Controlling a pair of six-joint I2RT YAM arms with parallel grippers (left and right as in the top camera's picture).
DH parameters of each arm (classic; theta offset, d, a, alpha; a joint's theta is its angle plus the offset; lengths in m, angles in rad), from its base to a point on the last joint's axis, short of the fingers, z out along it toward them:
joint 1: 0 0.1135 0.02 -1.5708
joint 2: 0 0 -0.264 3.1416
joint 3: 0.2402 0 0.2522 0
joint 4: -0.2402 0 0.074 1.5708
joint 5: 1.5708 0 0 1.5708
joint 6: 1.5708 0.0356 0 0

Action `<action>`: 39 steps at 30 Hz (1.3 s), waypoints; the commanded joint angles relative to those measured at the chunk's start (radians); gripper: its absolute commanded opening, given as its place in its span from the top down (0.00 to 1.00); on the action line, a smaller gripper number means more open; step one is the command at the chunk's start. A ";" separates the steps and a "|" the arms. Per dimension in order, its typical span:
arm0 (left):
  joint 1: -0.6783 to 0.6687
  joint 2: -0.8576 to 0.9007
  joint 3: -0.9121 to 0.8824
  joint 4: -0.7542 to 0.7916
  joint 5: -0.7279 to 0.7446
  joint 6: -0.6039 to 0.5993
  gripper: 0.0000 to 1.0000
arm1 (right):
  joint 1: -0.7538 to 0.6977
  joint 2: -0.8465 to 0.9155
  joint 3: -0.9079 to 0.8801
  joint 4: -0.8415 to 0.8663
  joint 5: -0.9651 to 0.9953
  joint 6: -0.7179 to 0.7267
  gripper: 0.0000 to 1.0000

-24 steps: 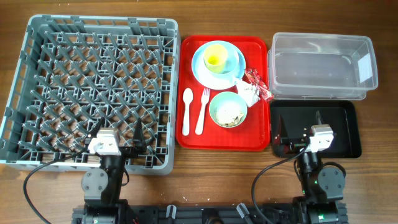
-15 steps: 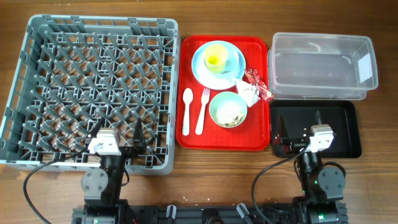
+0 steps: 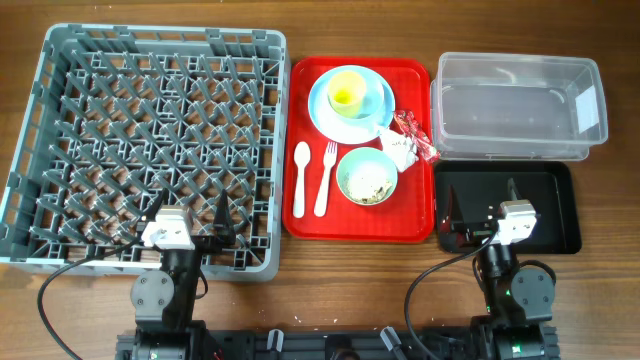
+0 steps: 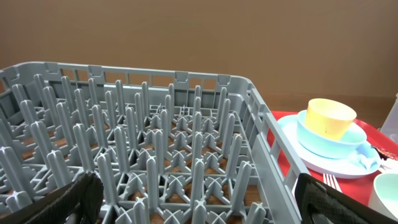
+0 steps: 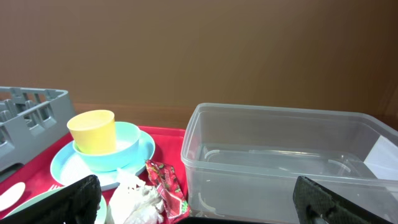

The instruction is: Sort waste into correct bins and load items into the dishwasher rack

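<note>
Dishwasher rack fills the left part of the surface, pegs bare, nothing loaded. Red tray sits at the centre of the surface, just beside the rack's right wall. On the red tray: light blue plate at the far edge with the yellow cup standing upright in a light blue bowl on it; pale blue-green bowl toward the near right corner, holding whitish rice-like scraps; white spoon and white fork lying side by side along the left edge, heads toward the far edge, close together without touching. Crumpled white napkin lies at the tray's right edge between plate and bowl, with the red wrapper touching it and reaching over the rim toward the clear tub. The tub occupies the far right corner of the surface and looks bare inside. Black tray lies directly in front of it at the right edge. Left hand hangs over the rack's near edge, fingers wide apart, holding nothing. Right hand hangs over the near left part of the black tray, fingers wide apart, holding nothing.
</note>
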 commanded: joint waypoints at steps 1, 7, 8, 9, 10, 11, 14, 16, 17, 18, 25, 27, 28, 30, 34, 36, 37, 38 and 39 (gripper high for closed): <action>-0.005 -0.006 -0.005 -0.004 0.016 0.013 0.00 | 0.002 -0.005 -0.001 0.006 -0.008 -0.010 0.00; -0.005 -0.006 -0.005 -0.004 0.016 0.013 0.00 | 0.002 -0.005 -0.001 0.006 -0.008 -0.010 0.00; -0.005 -0.006 -0.005 -0.004 0.016 0.013 0.00 | 0.002 -0.005 -0.001 0.006 -0.008 -0.010 0.00; -0.005 -0.006 -0.005 -0.004 0.015 0.013 0.00 | 0.001 -0.005 -0.001 0.005 -0.008 -0.010 0.00; -0.005 -0.006 -0.005 -0.004 0.016 0.013 0.00 | 0.001 -0.005 -0.001 0.006 -0.008 -0.010 0.00; -0.005 -0.006 -0.005 -0.003 0.016 0.013 0.00 | 0.002 -0.005 -0.001 0.006 -0.008 -0.010 0.00; -0.005 -0.006 -0.005 -0.001 0.016 0.013 0.00 | 0.001 -0.005 -0.001 0.006 -0.008 -0.010 0.00; -0.005 -0.006 -0.005 -0.001 0.018 0.012 0.00 | 0.001 -0.005 -0.001 0.005 -0.008 -0.010 0.00; -0.005 -0.005 -0.005 0.000 0.042 0.012 0.00 | 0.001 -0.005 -0.001 0.006 -0.008 -0.010 0.00; -0.005 -0.004 -0.005 0.000 0.050 0.012 0.00 | 0.001 -0.005 -0.001 0.006 -0.008 -0.010 0.00; -0.005 -0.003 -0.005 0.003 0.058 0.013 0.00 | 0.001 -0.005 -0.001 0.006 -0.008 -0.010 0.00; -0.005 -0.003 -0.005 0.003 0.058 0.013 0.00 | 0.001 -0.005 -0.001 0.005 -0.008 -0.010 0.00; -0.005 -0.003 -0.005 0.003 0.058 0.013 0.00 | 0.001 -0.005 -0.001 0.006 -0.008 -0.010 0.00; -0.005 -0.003 -0.005 0.003 0.058 0.012 0.00 | 0.002 -0.005 -0.001 0.006 -0.008 -0.010 0.00; -0.005 -0.003 -0.005 0.003 0.058 0.012 0.00 | 0.001 -0.005 -0.001 0.006 -0.008 -0.010 0.00; -0.005 -0.003 -0.005 0.003 0.058 0.013 0.00 | 0.001 -0.005 -0.001 0.006 -0.008 -0.010 0.00; -0.005 -0.003 -0.005 0.003 0.058 0.013 0.00 | 0.001 -0.005 -0.001 0.006 -0.008 -0.010 0.00; -0.005 -0.003 -0.005 0.003 0.058 0.012 0.00 | 0.002 -0.005 -0.001 0.005 -0.008 -0.010 0.00; -0.005 -0.003 -0.005 0.003 0.058 0.012 0.00 | 0.002 -0.005 -0.001 0.006 -0.008 -0.010 0.00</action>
